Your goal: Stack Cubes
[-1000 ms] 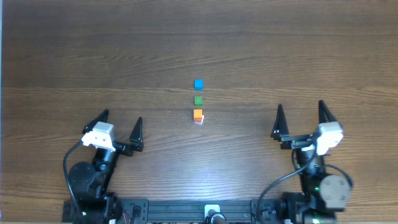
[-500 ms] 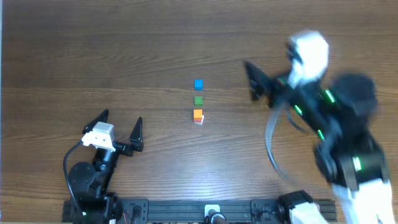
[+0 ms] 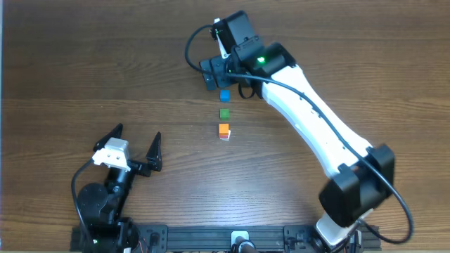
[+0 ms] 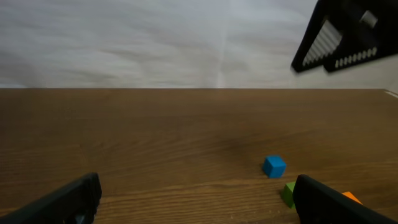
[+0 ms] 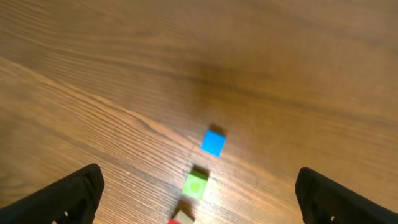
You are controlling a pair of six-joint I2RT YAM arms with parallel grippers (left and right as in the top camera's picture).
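1. Brown wood-grain table (image 3: 84, 56) carries three small cubes in a straight row near its middle. The row runs from the far edge toward the edge where the arm bases stand.
2. Blue plastic cube (image 3: 224, 95) lies at the far end of the row, flat on the table and apart from its neighbour.
3. Green plastic cube (image 3: 224, 113) lies in the middle of the row, near both neighbours and touching neither.
4. Orange plastic cube (image 3: 223, 129) lies at the end nearest the arm bases. A red-and-pale sliver shows at its near side; what it belongs to cannot be told.
5. Right gripper (image 3: 226, 81) is on the white arm stretched across the table's middle. It hangs in the air above the far end of the row, clear of every cube. Its jaws are spread wide and grasp nothing. In the right wrist view the blue cube (image 5: 213, 142) and green cube (image 5: 196, 184) lie on the table below, between the two fingers.
6. Left gripper (image 3: 135, 144) sits near its base at the table's near-left area, well apart from the cubes. Its jaws are released and empty.
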